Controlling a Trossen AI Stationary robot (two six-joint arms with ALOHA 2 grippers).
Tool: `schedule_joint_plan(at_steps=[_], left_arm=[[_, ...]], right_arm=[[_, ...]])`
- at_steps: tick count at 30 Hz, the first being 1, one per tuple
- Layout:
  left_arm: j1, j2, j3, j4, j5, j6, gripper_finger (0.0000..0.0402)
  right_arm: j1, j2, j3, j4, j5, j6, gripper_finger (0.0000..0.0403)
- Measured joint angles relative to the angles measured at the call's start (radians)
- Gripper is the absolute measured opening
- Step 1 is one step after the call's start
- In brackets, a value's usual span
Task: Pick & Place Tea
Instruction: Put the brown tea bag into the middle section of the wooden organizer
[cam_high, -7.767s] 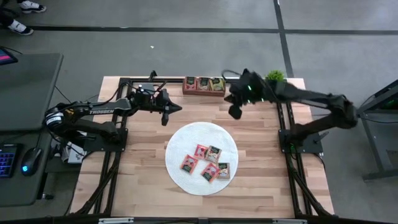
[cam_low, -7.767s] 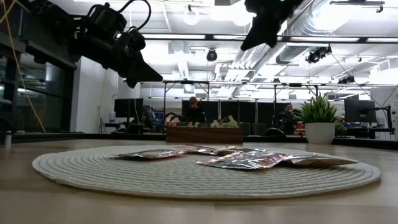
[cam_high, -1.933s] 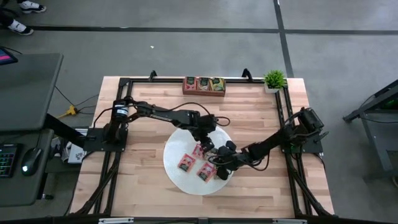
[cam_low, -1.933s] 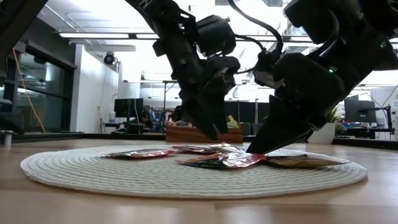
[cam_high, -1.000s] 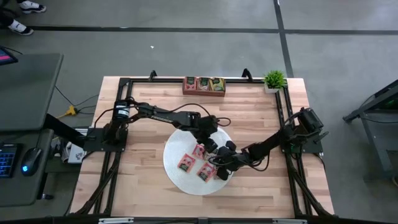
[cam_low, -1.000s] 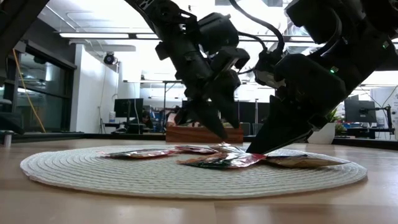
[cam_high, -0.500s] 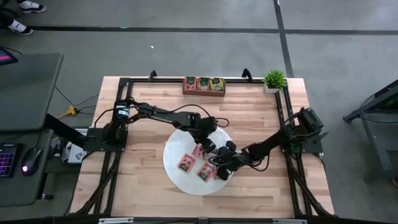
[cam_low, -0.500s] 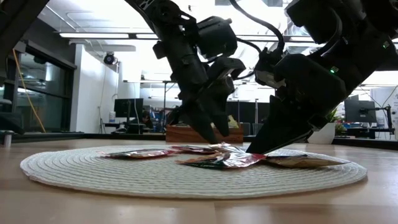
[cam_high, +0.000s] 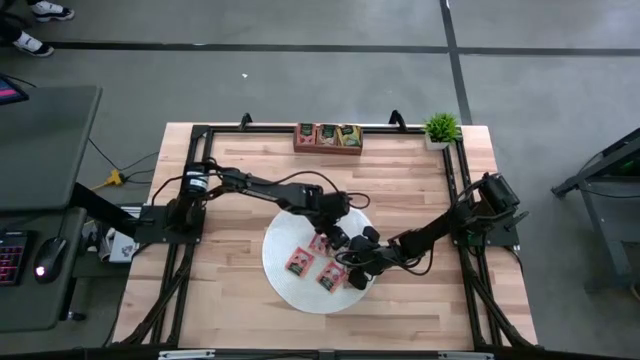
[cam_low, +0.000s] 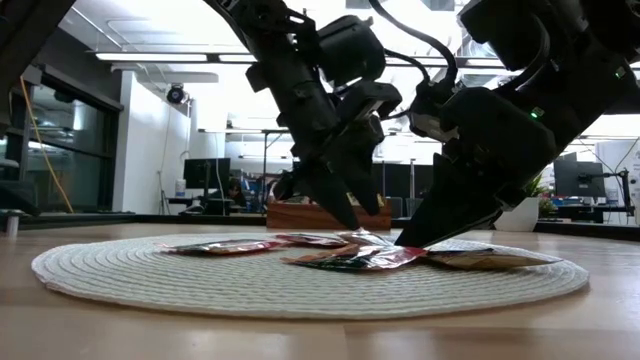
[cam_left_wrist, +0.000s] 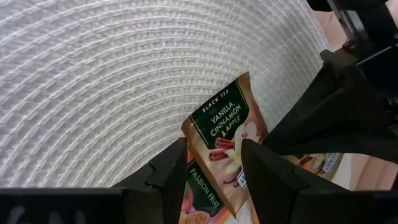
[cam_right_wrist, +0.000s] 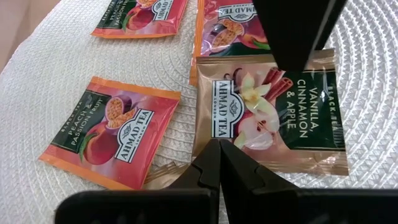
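Note:
Several flat tea packets lie on the round white mat (cam_high: 285, 235). One is a brown vanilla-cinnamon-apple packet (cam_right_wrist: 273, 124). An orange peach packet (cam_right_wrist: 112, 137) and two more orange ones (cam_right_wrist: 140, 15) lie around it. My left gripper (cam_left_wrist: 214, 147) is open and points down over the vanilla packet (cam_left_wrist: 224, 124). Its fingers stand on either side of the packet's far edge, where it overlaps a passion-fruit packet (cam_left_wrist: 198, 198). My right gripper (cam_right_wrist: 219, 144) is shut, its tips on the same packet's near side. In the low view both grippers (cam_low: 345, 222) (cam_low: 405, 240) meet over the heap. My left gripper comes from above, one finger (cam_right_wrist: 293, 50) ending at the vanilla packet's far edge; I cannot tell whether it touches. My right gripper's shut fingertips press on the vanilla packet's near part beside its label (cam_right_wrist: 225, 127). They slant down from the table's right side. The packet lies flat on the mat.
A brown wooden tray (cam_high: 328, 137) with packets in it stands at the table's far edge, and a small potted plant (cam_high: 441, 128) at the far right corner. Black frame rails (cam_high: 460, 200) run along both sides of the table.
My left gripper has swung slightly over the packets and come a little lower, its fingers opening partway. My right gripper has moved across and down onto the packets, which have kept still.

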Motion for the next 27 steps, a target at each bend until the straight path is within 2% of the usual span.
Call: schedule_joint_plan(at_steps=[10,20,23,27], left_arm=[[-0.014,0.070,0.004,0.076,0.066,-0.022,0.0149],[-0.005,0.076,0.017,0.084,0.088,-0.010,0.0149],[-0.005,0.079,0.031,0.091,0.094,0.005,0.0137],[-0.006,0.079,0.035,0.091,0.097,0.009,0.0099]], right_arm=[[0.001,0.000,0.000,0.013,-0.015,0.000,0.0000],[0.001,0.000,0.000,0.013,-0.016,-0.003,0.0000],[0.001,0.000,0.000,0.013,-0.014,-0.003,0.0000],[0.001,0.000,0.000,0.013,-0.011,-0.003,0.0000]])
